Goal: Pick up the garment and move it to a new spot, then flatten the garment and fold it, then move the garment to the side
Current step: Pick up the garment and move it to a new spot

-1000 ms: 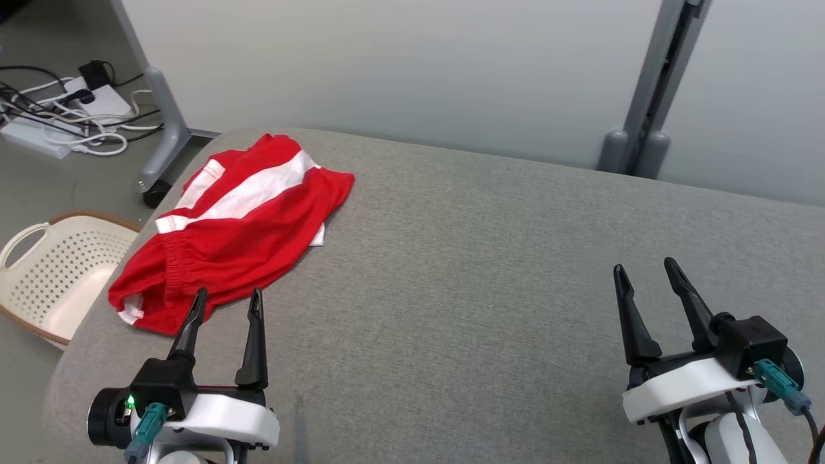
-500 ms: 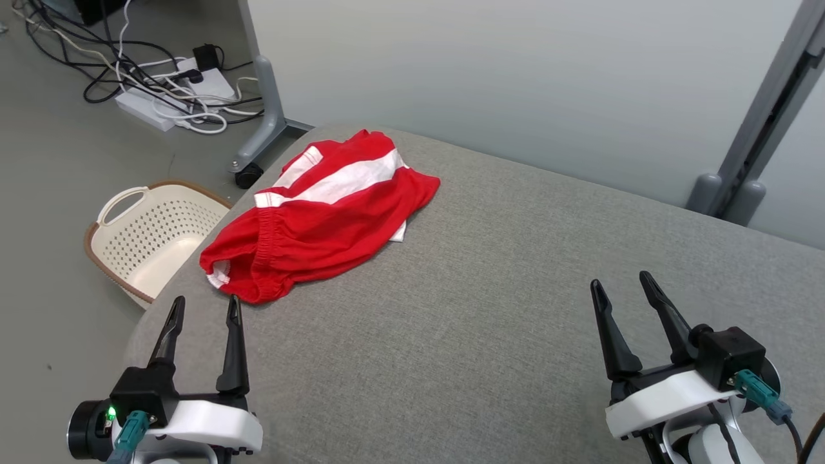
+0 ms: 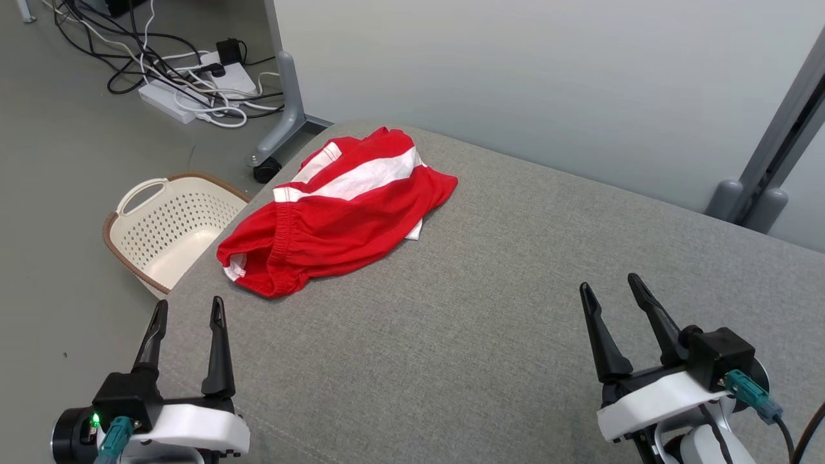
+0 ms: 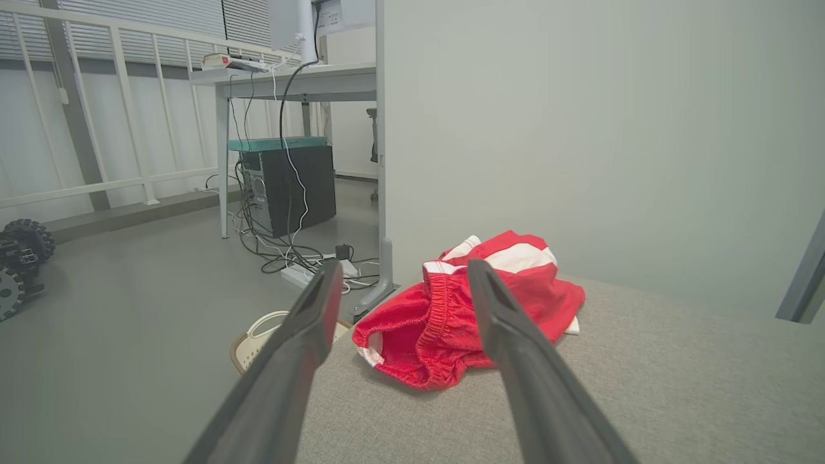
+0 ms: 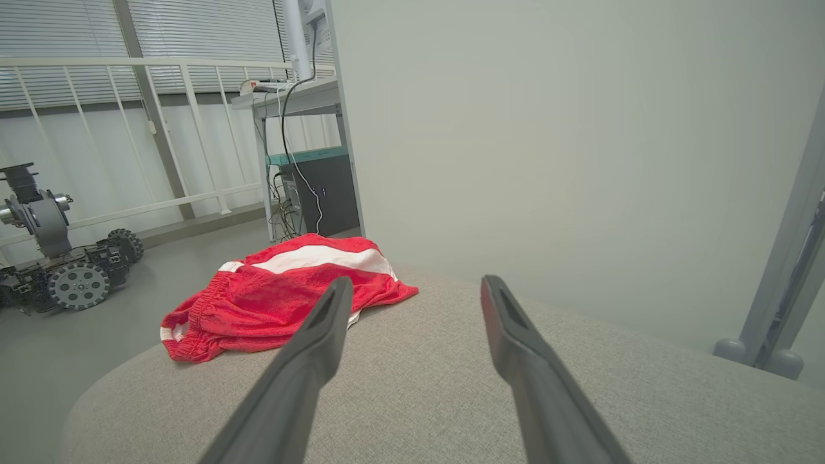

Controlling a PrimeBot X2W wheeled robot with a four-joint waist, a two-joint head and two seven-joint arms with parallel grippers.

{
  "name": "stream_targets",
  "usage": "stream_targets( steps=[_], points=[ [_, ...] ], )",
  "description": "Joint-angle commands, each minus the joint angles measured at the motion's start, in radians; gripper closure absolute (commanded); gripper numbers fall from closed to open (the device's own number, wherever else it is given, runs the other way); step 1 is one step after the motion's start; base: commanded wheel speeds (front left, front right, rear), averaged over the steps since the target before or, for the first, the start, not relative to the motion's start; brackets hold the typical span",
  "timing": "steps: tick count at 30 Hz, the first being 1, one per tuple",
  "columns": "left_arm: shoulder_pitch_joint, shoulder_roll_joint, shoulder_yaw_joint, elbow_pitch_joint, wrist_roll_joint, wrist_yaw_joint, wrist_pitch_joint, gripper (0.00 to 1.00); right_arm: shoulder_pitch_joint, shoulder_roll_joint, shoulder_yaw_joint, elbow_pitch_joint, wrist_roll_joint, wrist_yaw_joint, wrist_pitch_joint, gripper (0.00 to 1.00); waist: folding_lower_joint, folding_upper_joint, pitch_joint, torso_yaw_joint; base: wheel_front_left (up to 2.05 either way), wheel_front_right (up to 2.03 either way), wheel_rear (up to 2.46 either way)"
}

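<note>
One crumpled pair of red cloth shorts (image 3: pixel 341 219), white-striped with a gathered elastic waistband, lies at the far left corner of the grey woven padded surface (image 3: pixel 490 335). Its long axis runs near-left to far-right, and the waistband opening faces near-left. One cream perforated plastic basket (image 3: pixel 167 219) stands on the floor (image 3: pixel 71 142) beside that corner, while the left gripper (image 3: pixel 188 301) and right gripper (image 3: pixel 609 282) hover nearer, each with two dark tapered fingers spread apart, empty.

Red-and-white cloth shorts (image 3: pixel 335 219) on grey fabric table (image 3: pixel 490 309), far-left corner | cream perforated plastic basket (image 3: pixel 174 219) on floor (image 3: pixel 77 161), left of table
</note>
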Motion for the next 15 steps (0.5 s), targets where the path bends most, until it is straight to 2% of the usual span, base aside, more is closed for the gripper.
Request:
stream_targets(
  steps=[1,9,15],
  points=[
    [-0.004,0.003,0.006,-0.001,-0.001,-0.002,-0.003,0.00,-0.006,-0.009,-0.003,0.005,0.004,0.002,-0.005,0.00,0.0000,0.0000,0.001,-0.001,0.00,0.00,0.00],
    [-0.067,0.028,0.012,0.034,-0.037,-0.062,-0.002,0.00,-0.016,-0.009,-0.011,-0.017,-0.003,0.002,-0.005,0.00,0.0000,0.0000,0.027,-0.033,0.00,0.00,0.00],
    [-0.185,0.086,0.034,0.071,-0.122,-0.120,0.094,0.00,-0.041,-0.009,-0.013,-0.024,-0.014,0.002,-0.005,0.00,0.0000,0.0000,0.075,-0.090,0.00,0.00,0.00]
  ],
)
